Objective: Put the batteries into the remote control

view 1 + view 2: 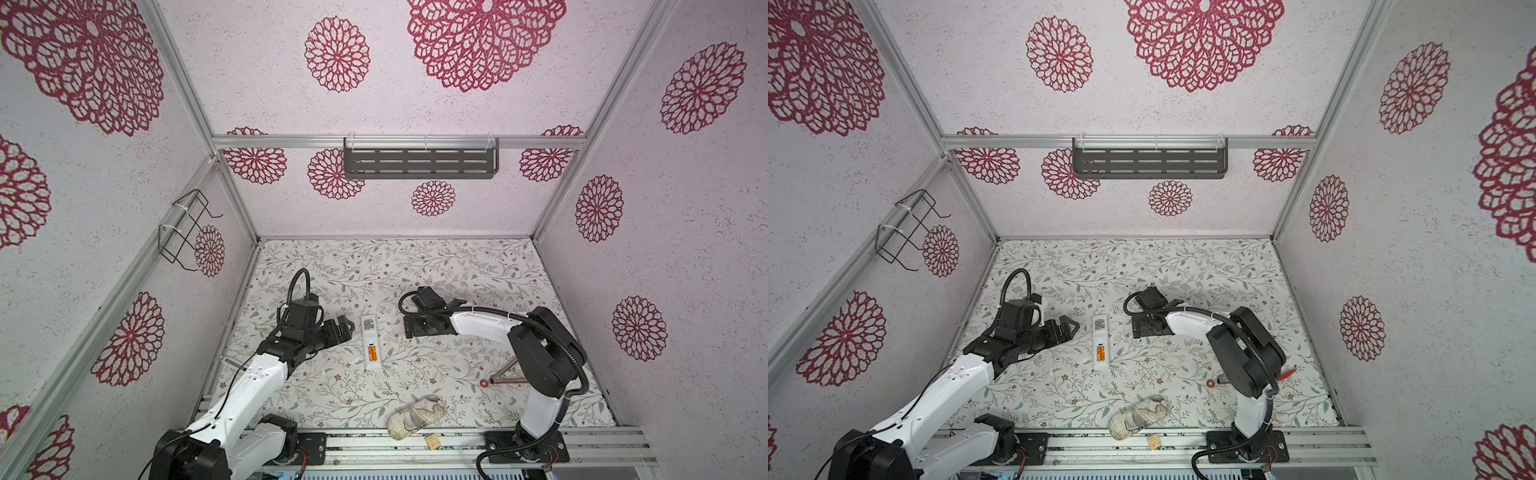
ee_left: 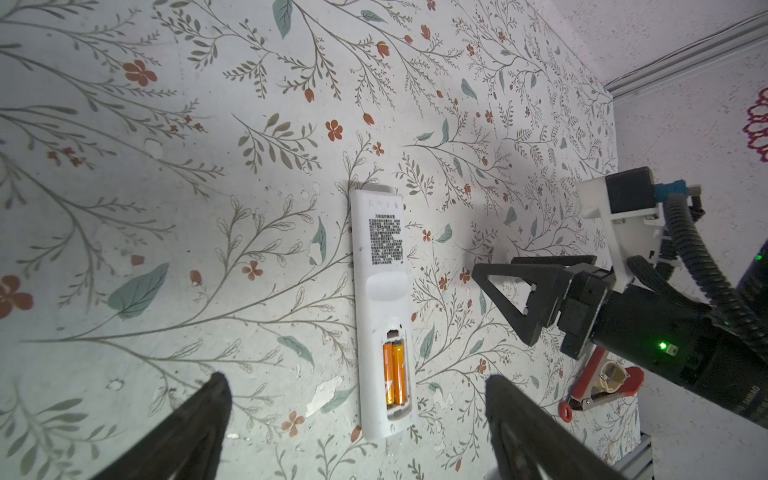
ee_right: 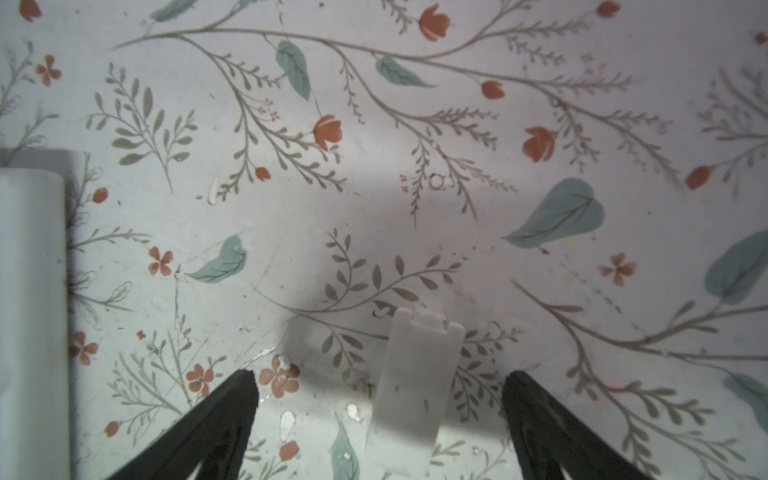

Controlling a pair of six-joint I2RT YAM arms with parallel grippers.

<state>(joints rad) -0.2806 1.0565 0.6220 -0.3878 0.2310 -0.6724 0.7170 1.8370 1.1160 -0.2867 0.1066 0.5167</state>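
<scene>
The floral-patterned table (image 1: 457, 270) is seen from above. The left gripper (image 2: 355, 379) is poised just left of the remote control (image 1: 370, 343), its fingers spread wide with nothing between them. The right gripper (image 3: 380, 376) is set to the remote's right, likewise spread and pinching nothing. The remote is laid back-up. The battery cover (image 3: 415, 382) is seen detached, right of the remote. The batteries (image 2: 393, 372) are seated side by side in the remote's open compartment.

Pale walls (image 1: 270, 83) with crimson rosettes — slotted grey shelf (image 1: 419, 163), wire rack (image 1: 183, 230), floral tabletop (image 1: 449, 266).
</scene>
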